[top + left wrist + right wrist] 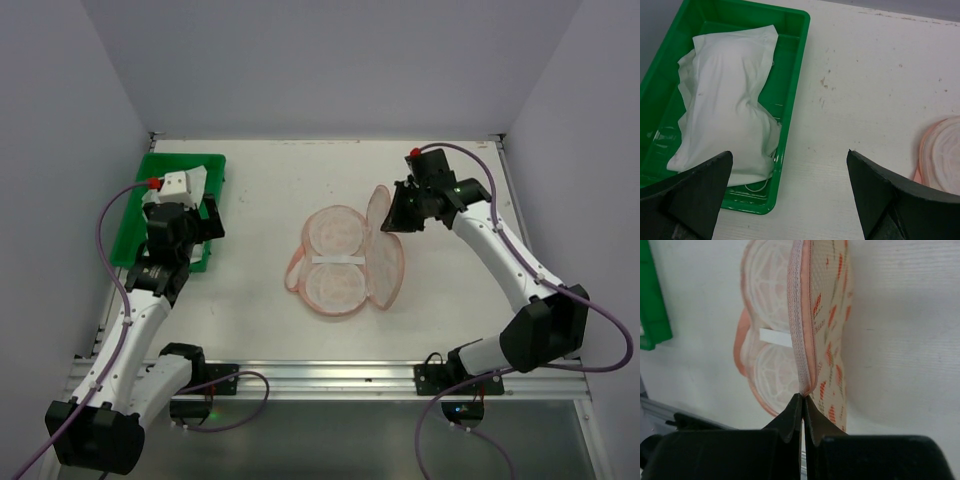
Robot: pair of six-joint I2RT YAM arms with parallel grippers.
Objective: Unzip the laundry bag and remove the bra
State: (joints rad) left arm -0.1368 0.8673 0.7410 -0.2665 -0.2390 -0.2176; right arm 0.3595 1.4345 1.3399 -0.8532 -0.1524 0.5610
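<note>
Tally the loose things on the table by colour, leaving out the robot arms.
Green: 1 (tray)
White: 1 (bra)
Cream and pink: 1 (laundry bag)
Total: 3

laundry bag (pixel 830 315) at right pincer (pixel 802 407) tip: padded matt printed cloth, woven pink zip edging. Ahead of left pincer (pixel 789 152): glossy green plastic tray (pixel 792 70), soft matt white bra (pixel 730 100). table (pixel 880 100) matt, scuffed.

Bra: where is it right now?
Left wrist view: the white bra lies in the green tray, left side of the table, just ahead of the open left hand.
</note>
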